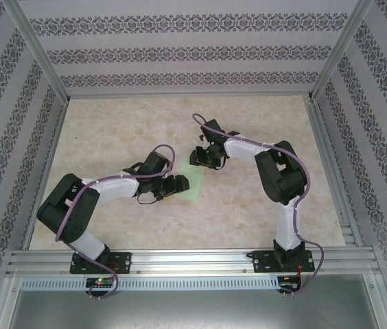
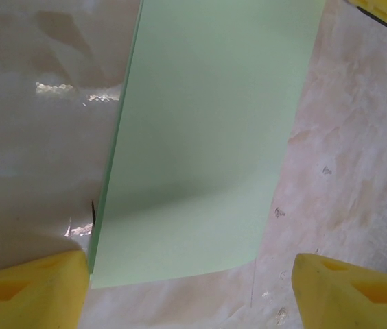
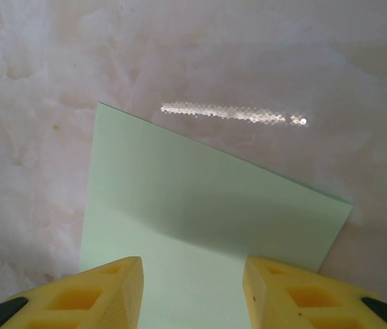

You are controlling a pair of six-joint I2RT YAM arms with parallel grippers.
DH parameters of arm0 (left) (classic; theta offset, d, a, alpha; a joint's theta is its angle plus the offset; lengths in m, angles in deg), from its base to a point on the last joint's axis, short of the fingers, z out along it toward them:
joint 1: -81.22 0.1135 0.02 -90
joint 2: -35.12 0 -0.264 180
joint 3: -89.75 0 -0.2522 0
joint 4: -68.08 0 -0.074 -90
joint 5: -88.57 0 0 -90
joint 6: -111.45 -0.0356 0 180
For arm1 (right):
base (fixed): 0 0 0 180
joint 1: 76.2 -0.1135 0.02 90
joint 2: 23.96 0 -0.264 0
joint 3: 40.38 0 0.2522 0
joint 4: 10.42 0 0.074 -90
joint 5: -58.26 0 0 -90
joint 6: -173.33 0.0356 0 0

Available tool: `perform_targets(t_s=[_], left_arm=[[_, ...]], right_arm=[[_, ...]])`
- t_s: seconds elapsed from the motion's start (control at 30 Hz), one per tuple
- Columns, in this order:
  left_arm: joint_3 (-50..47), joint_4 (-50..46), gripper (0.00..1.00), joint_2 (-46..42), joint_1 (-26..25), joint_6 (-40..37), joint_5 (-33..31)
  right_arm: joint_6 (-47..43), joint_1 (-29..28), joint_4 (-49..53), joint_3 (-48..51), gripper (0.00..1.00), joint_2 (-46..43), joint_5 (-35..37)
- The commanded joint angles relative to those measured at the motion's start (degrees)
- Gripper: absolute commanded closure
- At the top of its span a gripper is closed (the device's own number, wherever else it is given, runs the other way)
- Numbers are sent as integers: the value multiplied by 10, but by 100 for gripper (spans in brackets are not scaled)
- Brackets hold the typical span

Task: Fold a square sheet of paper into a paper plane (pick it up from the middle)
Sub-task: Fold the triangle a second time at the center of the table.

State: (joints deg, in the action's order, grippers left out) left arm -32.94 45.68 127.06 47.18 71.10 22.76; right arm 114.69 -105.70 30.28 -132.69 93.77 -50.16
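Paper (image 1: 195,181) lies flat on the marbled table (image 1: 262,123) near the middle, a pale-green strip between the two grippers. The left gripper (image 1: 174,185) is released, its yellow fingers (image 2: 36,288) spread wide either side of one end. The right gripper (image 1: 202,159) hangs over the opposite end, jaws apart, grasping nothing. Patterned walls (image 1: 180,41) and a metal frame (image 1: 193,260) stand well apart.
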Motion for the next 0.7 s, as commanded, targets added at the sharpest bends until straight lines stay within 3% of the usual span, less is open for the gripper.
perform_targets(t_s=[0.0, 0.4, 0.67], left_arm=[[10, 32, 22, 0, -11, 2, 30], [5, 90, 37, -12, -11, 6, 49], [19, 163, 38, 22, -14, 20, 76]], right_arm=[[6, 4, -6, 14, 56, 18, 2], [7, 6, -7, 22, 57, 20, 4], [8, 7, -11, 28, 58, 19, -3]])
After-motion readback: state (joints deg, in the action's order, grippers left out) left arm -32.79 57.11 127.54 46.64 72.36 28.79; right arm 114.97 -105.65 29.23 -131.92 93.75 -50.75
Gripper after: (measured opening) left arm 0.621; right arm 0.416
